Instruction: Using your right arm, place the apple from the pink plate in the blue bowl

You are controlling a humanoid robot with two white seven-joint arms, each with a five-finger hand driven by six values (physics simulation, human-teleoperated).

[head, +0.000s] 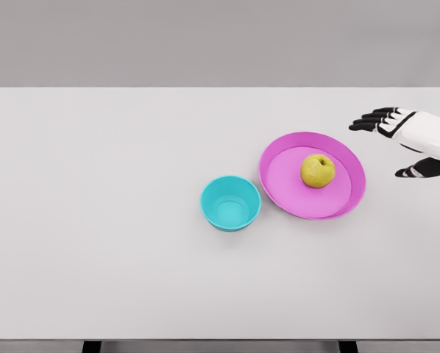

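A bare simulated test bench rather than any lived-in room: a plain white table (132, 220) fills the view beneath a featureless grey backdrop (220, 40). Flat, even lighting and textureless surfaces give it the look of a rendered robotics lab setup.
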